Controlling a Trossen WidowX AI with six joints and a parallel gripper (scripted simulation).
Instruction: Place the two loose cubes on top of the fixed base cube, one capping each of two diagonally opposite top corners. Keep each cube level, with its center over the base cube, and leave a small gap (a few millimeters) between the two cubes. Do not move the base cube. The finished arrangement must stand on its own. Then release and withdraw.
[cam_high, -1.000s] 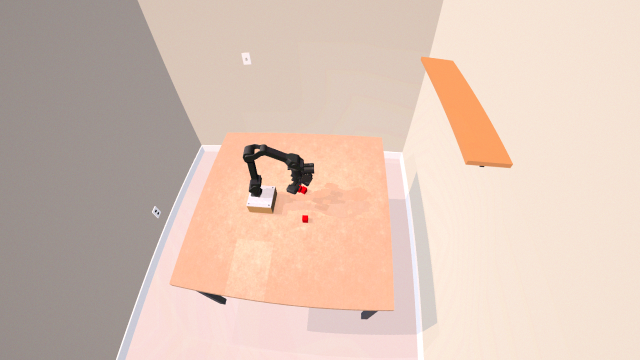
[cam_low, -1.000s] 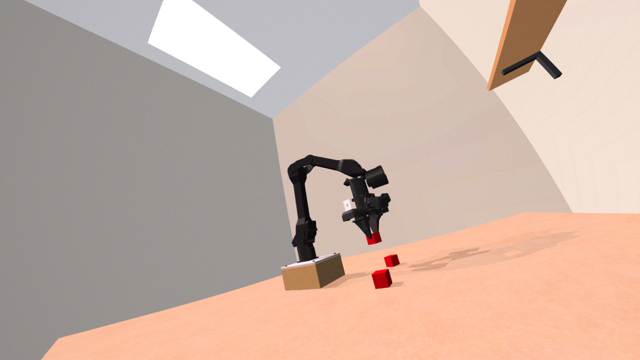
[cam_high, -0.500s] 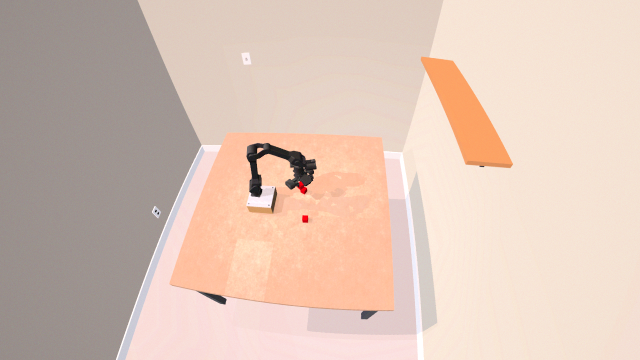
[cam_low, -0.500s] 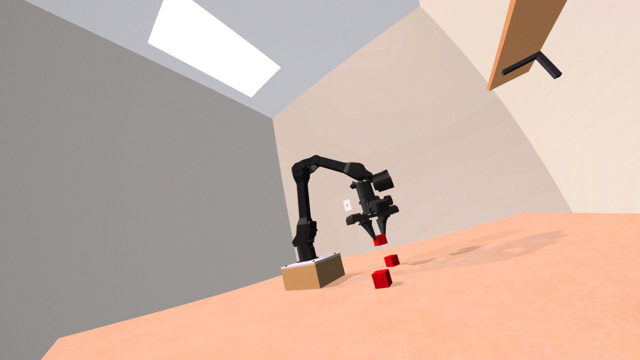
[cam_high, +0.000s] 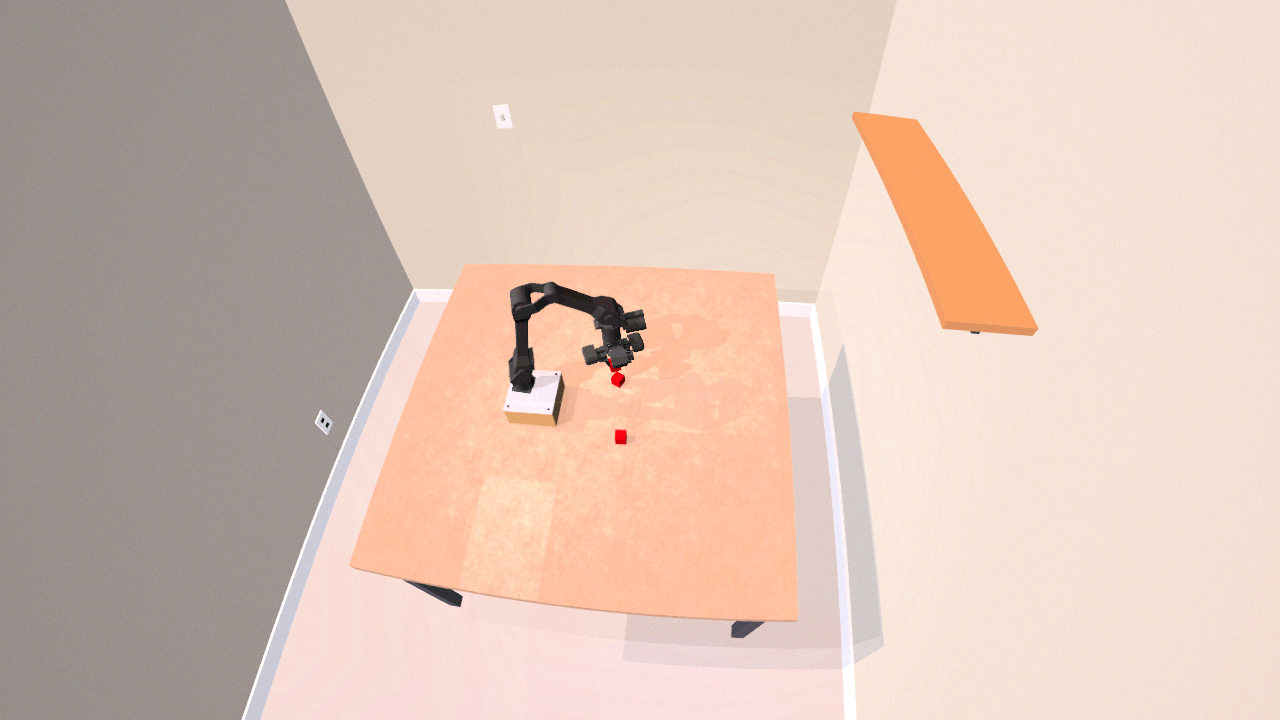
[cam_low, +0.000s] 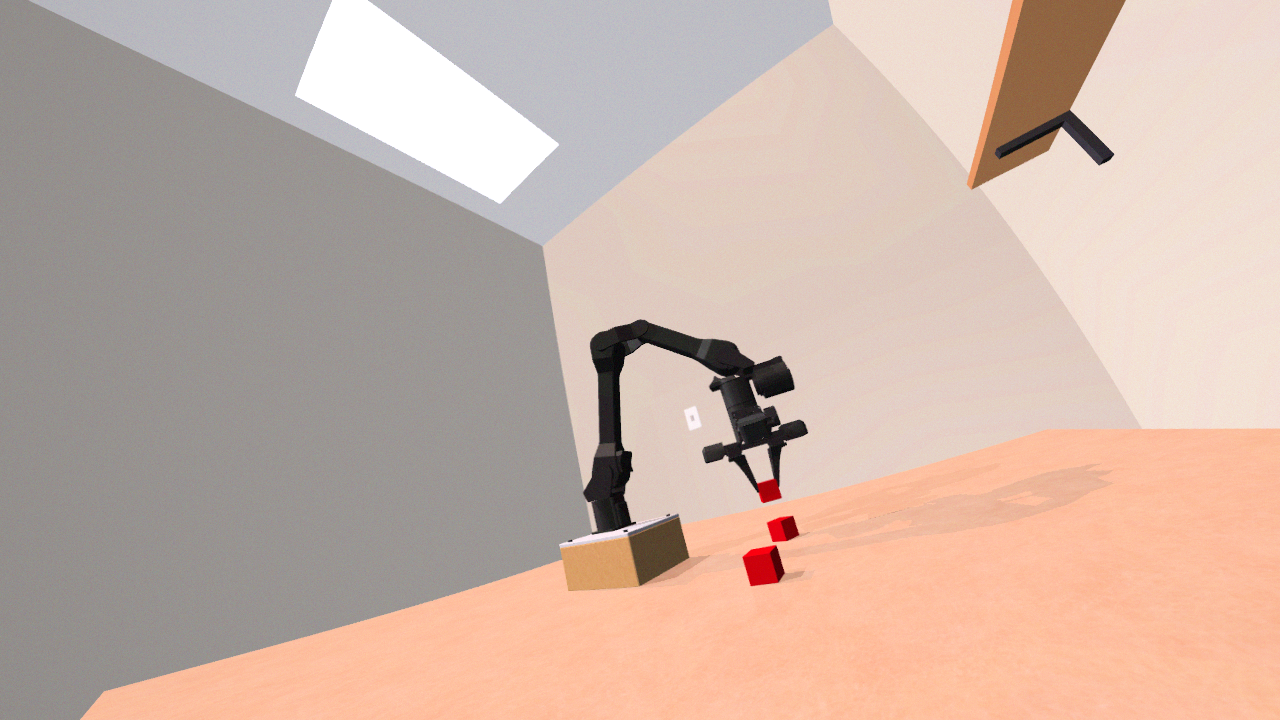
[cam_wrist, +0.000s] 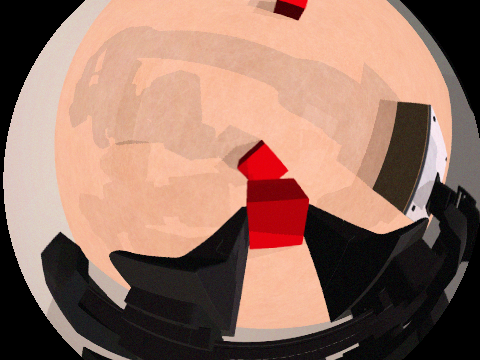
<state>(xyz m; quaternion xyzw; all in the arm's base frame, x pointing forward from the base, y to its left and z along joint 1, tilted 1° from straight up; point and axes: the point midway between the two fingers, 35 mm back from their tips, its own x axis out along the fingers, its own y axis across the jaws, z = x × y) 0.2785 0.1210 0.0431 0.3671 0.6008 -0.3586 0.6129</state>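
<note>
My gripper (cam_high: 614, 362) (cam_low: 768, 487) (cam_wrist: 274, 211) is shut on a red cube (cam_low: 769, 491) (cam_wrist: 276, 220). The cube hangs between the fingertips above the table, and the gripper mostly hides it in the top view. A second red cube (cam_high: 617, 379) (cam_low: 783, 528) (cam_wrist: 266, 161) rests on the table below, with a clear height gap under the held cube. The held cube partly covers it in the wrist view. A third red cube (cam_high: 620, 437) (cam_low: 763, 565) (cam_wrist: 291, 9) sits on the table nearer the front. All three look alike; I cannot tell which is the base.
The arm stands on a box with a white top plate (cam_high: 534, 394) (cam_low: 597, 562) (cam_wrist: 436, 150), left of the cubes in the top and exterior views. The wooden table (cam_high: 680, 537) (cam_low: 895, 644) bears everything. An orange shelf (cam_high: 948, 232) (cam_low: 1038, 80) is high on the right wall.
</note>
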